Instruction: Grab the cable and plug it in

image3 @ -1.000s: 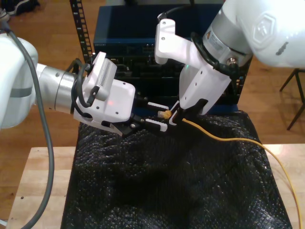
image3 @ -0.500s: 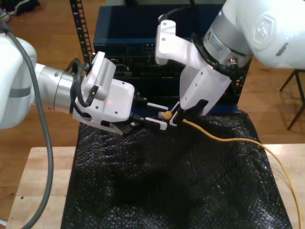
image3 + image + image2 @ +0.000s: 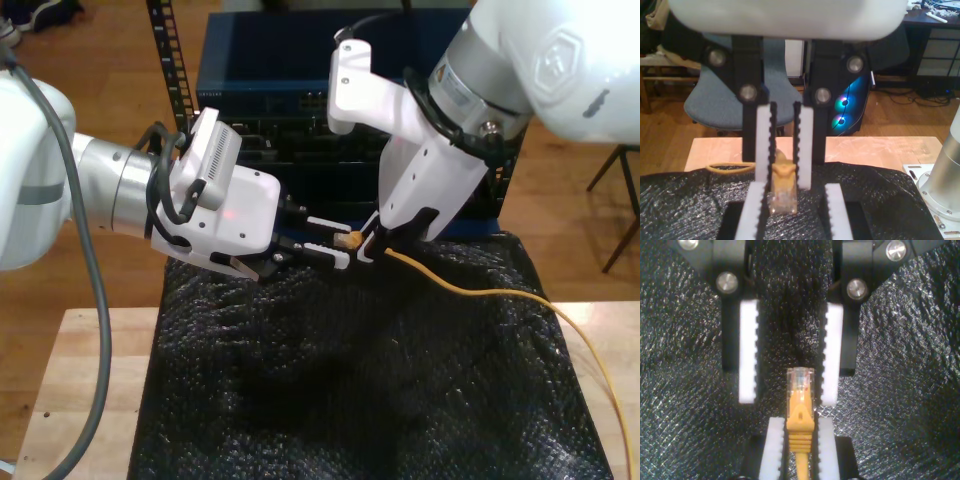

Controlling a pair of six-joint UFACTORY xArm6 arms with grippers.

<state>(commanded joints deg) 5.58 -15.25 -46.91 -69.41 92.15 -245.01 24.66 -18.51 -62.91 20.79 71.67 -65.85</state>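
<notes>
Over the last second the second gripper (image 3: 789, 400) edged in, pads apart, straddling the cable (image 3: 800, 412) plug. The first gripper (image 3: 784, 186) was clamped on its boot, and the cable trailed toward 4 o'clock in the exterior view. Handover looked near.

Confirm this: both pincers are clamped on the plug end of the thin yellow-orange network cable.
Not both. My second pincer is open, its pads standing either side of the plug end, as the second wrist view shows. My first pincer is clamped on the thin yellow-orange network cable.
</notes>
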